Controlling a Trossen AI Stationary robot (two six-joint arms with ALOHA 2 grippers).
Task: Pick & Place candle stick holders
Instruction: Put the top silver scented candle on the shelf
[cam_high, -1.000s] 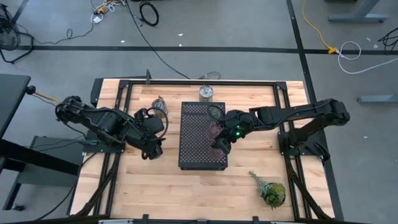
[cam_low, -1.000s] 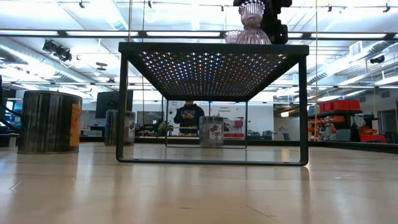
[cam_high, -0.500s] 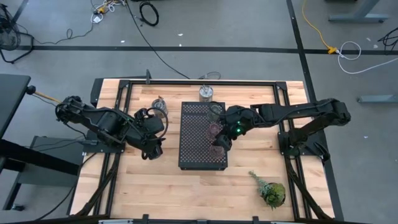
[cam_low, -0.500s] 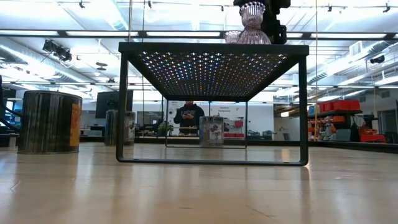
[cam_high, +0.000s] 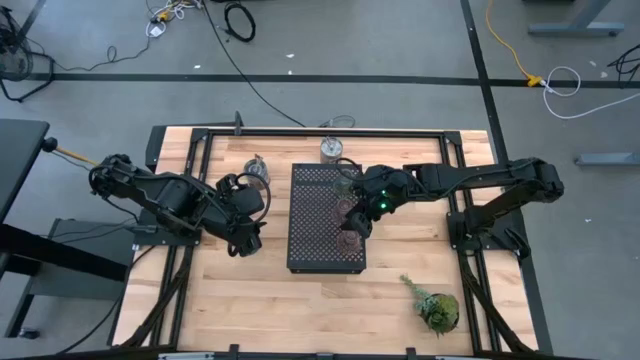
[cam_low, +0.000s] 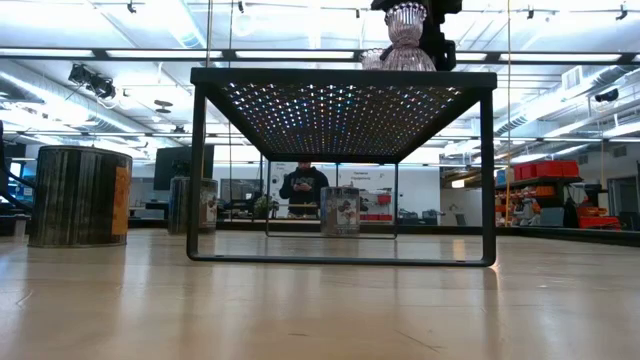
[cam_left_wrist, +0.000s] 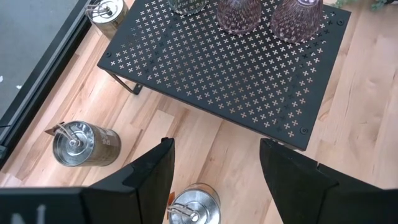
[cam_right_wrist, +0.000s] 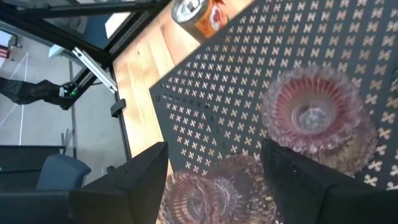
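Pale green holder (cam_left_wrist: 185, 5) cut by frame edge.

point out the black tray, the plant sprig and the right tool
black tray (cam_high: 315, 225), high view, bare perforated top
plant sprig (cam_high: 437, 309), high view, leafy head
right tool (cam_right_wrist: 214, 169), right wrist view, gap between fingertips

Both arms are dark, jointed and slim, with black cabling along them. The right tool (cam_high: 352, 222) shows a small green light near its wrist. The left tool (cam_left_wrist: 214, 177) has flat, matte black fingers (cam_left_wrist: 152, 174).
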